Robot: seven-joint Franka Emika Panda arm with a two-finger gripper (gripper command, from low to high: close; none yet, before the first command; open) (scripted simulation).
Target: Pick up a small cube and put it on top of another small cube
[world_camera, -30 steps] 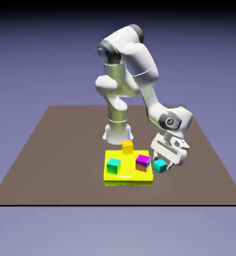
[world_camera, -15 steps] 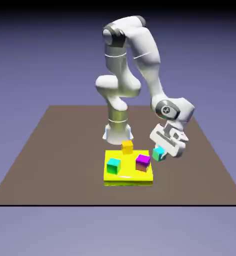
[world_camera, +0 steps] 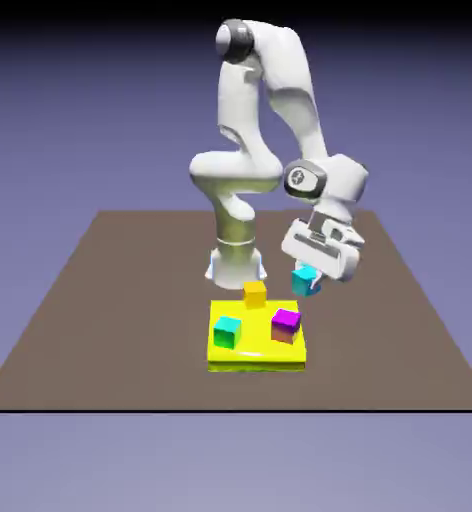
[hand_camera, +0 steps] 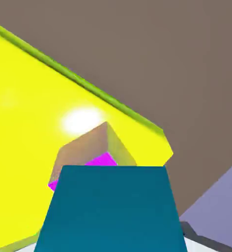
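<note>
White arm rises from its base, upper links near vertical, elbow folded high, forearm sloping down toward the exterior view's right. Wrist tilted. Gripper (world_camera: 307, 280) raised clear of the tabletop (world_camera: 100, 300), jaws clamped on the small cube (world_camera: 305, 281). In the hand view the small cube's teal face sits between both fingertips.

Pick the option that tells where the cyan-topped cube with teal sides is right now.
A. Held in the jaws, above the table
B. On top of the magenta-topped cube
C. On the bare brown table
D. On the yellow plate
A: the small cube hangs in the gripper clear of the yellow plate, and it fills the hand view's bottom.
</note>
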